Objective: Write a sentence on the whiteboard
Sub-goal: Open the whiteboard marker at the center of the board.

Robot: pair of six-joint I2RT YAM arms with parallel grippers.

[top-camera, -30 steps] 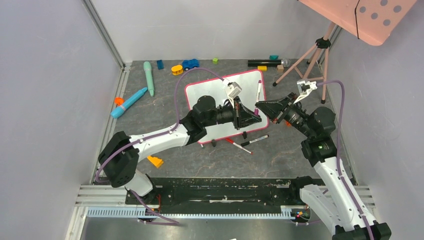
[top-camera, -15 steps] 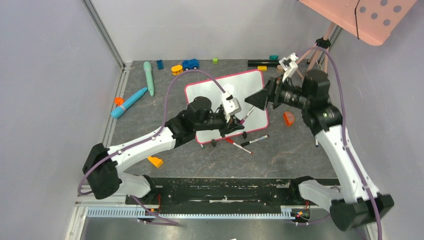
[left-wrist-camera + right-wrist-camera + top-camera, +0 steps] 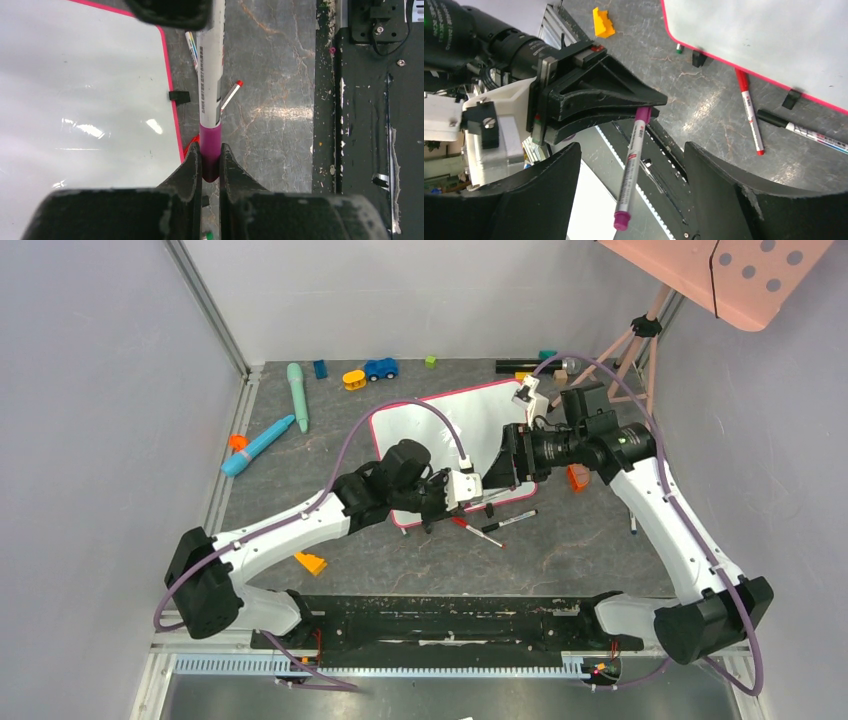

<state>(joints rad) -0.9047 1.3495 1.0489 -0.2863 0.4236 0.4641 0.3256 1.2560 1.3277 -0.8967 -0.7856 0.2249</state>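
Left gripper (image 3: 211, 150) clenched on marker (image 3: 210, 75) cap end. Right gripper (image 3: 511, 464) spread, straddling barrel, no contact. Risk: off-centre closing levers marker out of thin pinch, drops below fingers.

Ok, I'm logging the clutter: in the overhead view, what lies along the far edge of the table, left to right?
Mint-green wand, dark blue block, yellow toy, blue car, green cube, black tube.

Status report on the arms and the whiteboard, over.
Left gripper shut on magenta end of marker. Right gripper open around its barrel. Whiteboard blank where visible, no sentence yet. Loose pens lie beside it.
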